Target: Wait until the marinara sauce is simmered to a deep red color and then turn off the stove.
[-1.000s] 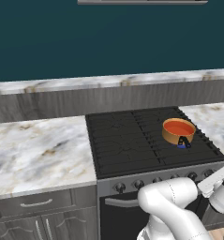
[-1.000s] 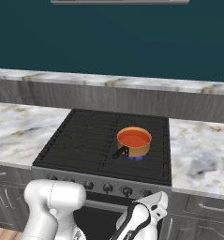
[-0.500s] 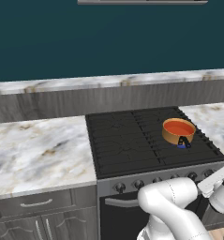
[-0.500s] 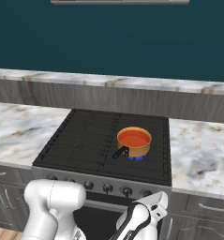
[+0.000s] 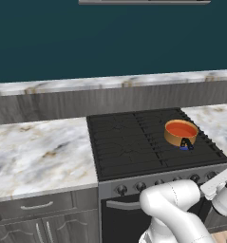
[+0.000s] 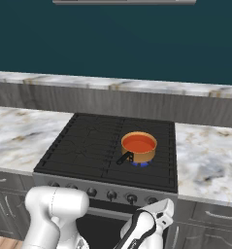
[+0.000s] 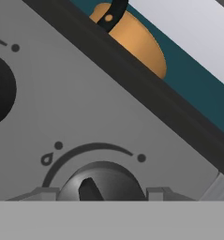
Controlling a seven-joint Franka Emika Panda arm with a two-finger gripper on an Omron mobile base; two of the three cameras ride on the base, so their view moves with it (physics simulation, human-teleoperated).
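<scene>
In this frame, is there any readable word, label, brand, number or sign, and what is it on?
No words, brands or numbers can be read anywhere.
Small flame-drop sign, with an arc and dots: on the stove front panel beside a knob, hand view.
Pot of marinara sauce: no label visible.
Other knobs in the base views: markings too small to make out.

A rendered home kitchen is showing here. A wide black gas cooktop with dark grates and a grey steel knob front (image 5: 134, 142) is sitting set into a long marble-patterned stone bench (image 5: 39, 152). Grey wood-grain cabinet drawers with bar handles (image 5: 39, 209) are running under the bench left of the cooktop. A dark teal wall (image 6: 112, 39) is rising behind the cooktop. A small round copper-tan pot of red sauce (image 6: 139, 147) is standing on the cooktop over a blue flame.
</scene>
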